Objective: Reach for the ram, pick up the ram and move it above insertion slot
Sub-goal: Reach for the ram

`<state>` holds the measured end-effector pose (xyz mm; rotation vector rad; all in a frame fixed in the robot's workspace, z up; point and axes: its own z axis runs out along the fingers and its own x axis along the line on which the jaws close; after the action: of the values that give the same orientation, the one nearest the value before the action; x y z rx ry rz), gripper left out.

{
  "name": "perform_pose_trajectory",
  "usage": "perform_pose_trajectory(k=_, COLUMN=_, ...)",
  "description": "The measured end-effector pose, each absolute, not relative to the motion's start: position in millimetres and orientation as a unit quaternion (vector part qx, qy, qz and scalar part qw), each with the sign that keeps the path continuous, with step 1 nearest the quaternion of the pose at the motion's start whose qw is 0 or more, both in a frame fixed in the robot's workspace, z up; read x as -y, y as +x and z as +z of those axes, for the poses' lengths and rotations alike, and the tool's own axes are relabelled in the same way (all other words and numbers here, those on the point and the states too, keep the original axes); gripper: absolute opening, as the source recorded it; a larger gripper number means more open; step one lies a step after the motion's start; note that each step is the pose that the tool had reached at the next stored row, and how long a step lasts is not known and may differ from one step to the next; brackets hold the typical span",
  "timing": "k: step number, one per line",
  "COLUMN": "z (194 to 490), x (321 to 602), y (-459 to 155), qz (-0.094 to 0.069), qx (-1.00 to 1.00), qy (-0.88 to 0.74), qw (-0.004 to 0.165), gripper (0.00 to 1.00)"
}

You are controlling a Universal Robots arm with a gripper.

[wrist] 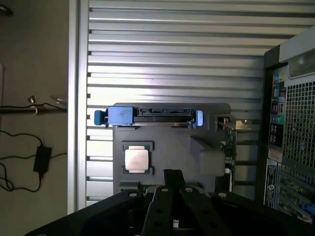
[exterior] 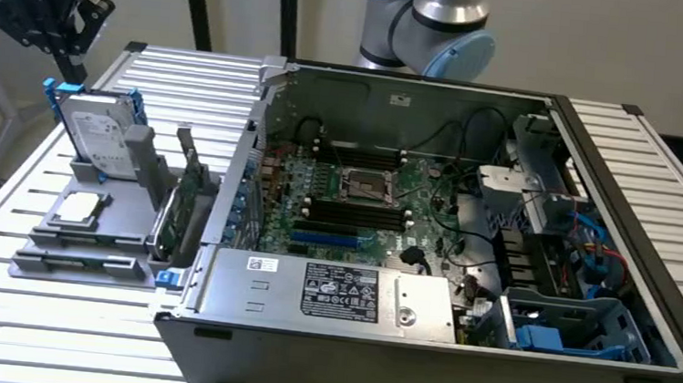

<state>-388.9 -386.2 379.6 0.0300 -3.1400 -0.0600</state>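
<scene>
Table [exterior: 635, 178] of ribbed metal slats under everything. Open computer case [exterior: 425, 372] takes most of it, with the memory slots [exterior: 353, 212] exposed from above. Grey fixture [exterior: 79, 267] sits just beside the case on the exterior view's left, well inside the table edge.

On the fixture:
- hard drive [exterior: 96, 140] upright at the far end
- processor chip [exterior: 80, 209] lying flat midway
- green boards on edge along the side nearest the case

We take the ram [exterior: 198, 203] to be the thin stick in the low grey holders at the fixture's near end. We can part it from the taller bracketed card [wrist: 235, 125] beside it. Its long axis runs left to right, crosswise to the case wall and parallel to the drive.

Gripper [exterior: 77, 68] hovers high over the fixture, on the near side of the drive, well apart from the ram. From it, the ram lies below and toward the camera. One arm only, so no choice of reach.

Jaws pressed together, nothing between them. The wrist view has the fingers [wrist: 160, 209] meeting over the fixture.

We judge the room tight: a low grey holder at each end of the ram.
</scene>
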Motion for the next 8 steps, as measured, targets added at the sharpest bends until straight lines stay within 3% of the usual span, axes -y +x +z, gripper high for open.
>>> perform_pose_trajectory(k=8, z=379.6, x=396.6, y=-388.8, qz=-0.019, qx=1.0, qy=0.01, qw=0.0, gripper=0.11)
